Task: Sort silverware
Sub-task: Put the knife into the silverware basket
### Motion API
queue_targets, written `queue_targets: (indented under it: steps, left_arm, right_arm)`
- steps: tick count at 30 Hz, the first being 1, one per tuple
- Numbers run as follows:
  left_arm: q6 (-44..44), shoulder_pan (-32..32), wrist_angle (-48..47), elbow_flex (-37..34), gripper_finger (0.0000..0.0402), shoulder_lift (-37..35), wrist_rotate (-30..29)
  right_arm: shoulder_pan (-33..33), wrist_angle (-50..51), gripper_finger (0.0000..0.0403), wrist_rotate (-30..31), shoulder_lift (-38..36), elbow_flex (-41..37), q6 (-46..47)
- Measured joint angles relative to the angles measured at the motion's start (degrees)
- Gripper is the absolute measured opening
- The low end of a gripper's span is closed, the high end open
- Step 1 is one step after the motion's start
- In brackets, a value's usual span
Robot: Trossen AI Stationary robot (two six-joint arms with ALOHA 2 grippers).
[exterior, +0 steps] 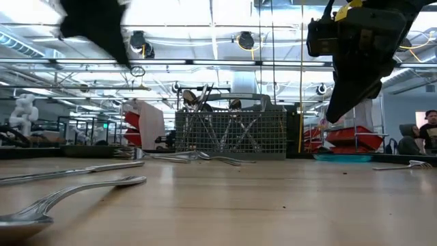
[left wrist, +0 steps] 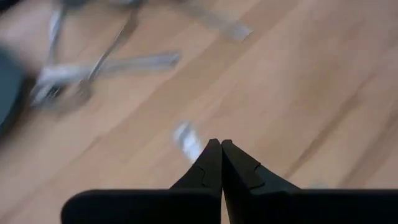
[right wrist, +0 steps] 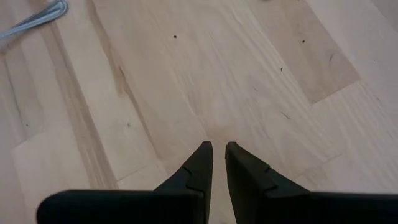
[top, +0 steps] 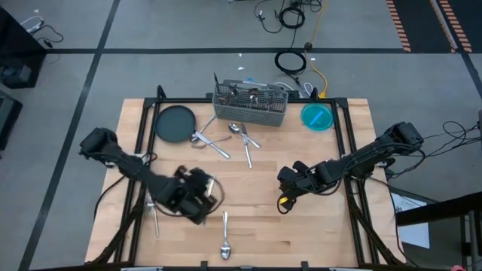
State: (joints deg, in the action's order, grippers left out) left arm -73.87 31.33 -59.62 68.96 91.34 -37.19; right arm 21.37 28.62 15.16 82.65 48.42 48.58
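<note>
Silverware is scattered in a few spots on the light wooden table (top: 324, 218). A loose cluster of shiny metal forks, spoons and knives (top: 230, 139) is seen near the middle, just in front of the grey wire-mesh caddy (top: 250, 105), and more slim metal pieces (top: 252, 93) are stood upright inside that caddy's compartments. One of the cluster's pieces is laid right against the edge of the dark round plate (top: 175, 123), which is parked to the left of the caddy. A single shiny spoon (top: 225, 239) is left alone near the front edge, and another slim utensil (top: 153, 213) is found by the left side, partly hidden under the arm. In the low view, a long spoon (exterior: 65, 195) is stretched across the foreground.

The left gripper (top: 197, 197) is held well above the table, left of centre, between the cluster and the lone spoon; in its wrist view its fingers (left wrist: 211, 163) are pressed fully together with nothing between them, bare wood underneath.

The right gripper (top: 287, 181) is hung over bare wood right of centre, well apart from any utensil. Its fingers (right wrist: 199, 163) are nearly closed, only a thin slit left, and nothing is gripped.

A teal round dish (top: 318, 117) is set to the right of the caddy.
</note>
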Motion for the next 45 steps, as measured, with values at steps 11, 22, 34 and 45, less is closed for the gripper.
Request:
queue_targets:
  steps: [11, 22, 34, 45]
  left_arm:
    - [-14.46, -0.99, 13.8, -19.08, 0.0001, -0.55, 2.04]
    - [-6.19, -8.55, 40.68, -29.37, 0.0, -0.53, 7.74]
    - [13.75, -21.82, 62.77, -27.18, 0.0, 4.87, 15.68]
    - [24.64, -24.85, 34.38, -5.19, 0.0, 3.14, 10.76]
  right_arm:
    - [0.17, -0.15, 0.0034, -0.06, 0.0, 0.0, -0.3]
    - [0.17, 0.18, 0.0034, -0.2, 0.0, 0.0, -1.75]
    - [0.17, 0.77, 0.0034, -0.22, 0.0, 0.0, -5.72]
    - [-0.79, 0.02, 0.0034, 1.49, 0.02, 0.0, -10.74]
